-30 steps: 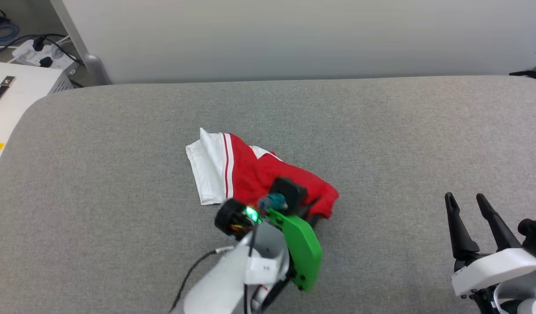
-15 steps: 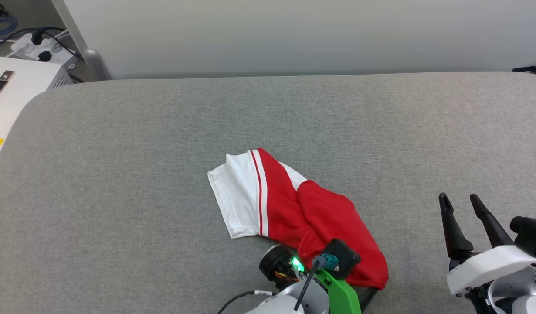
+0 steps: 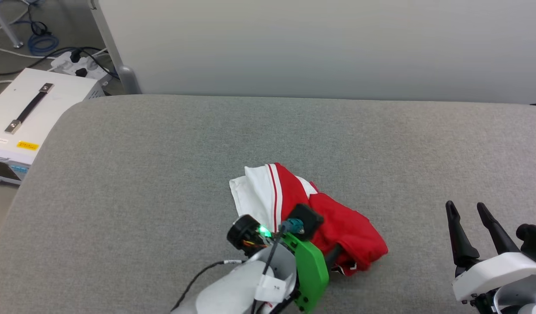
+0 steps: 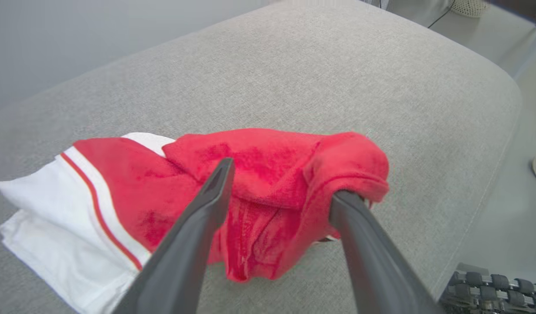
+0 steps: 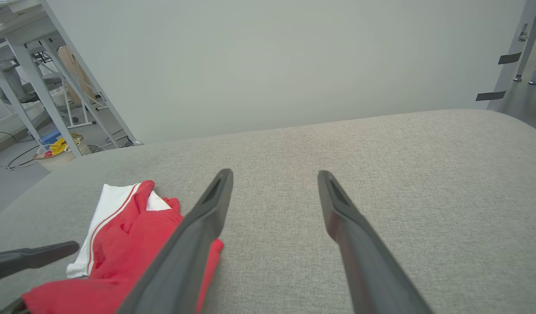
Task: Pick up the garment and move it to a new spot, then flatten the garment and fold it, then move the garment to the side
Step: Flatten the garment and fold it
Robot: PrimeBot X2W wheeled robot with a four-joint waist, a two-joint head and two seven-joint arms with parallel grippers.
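The garment lies crumpled on the grey padded surface, close to the near edge and just right of the middle. Its white sleeve points far-left, and bare fabric lies open to the left, right and far side (the near edge itself is cut off). The left gripper stands spread over it, with red cloth bunched between the fingers and one fold draped over a fingertip; the head view hides this under the wrist's green cover. The right gripper, spread and empty, hovers well apart at the near right, and its wrist view adds the surface's rounded far-right corner.
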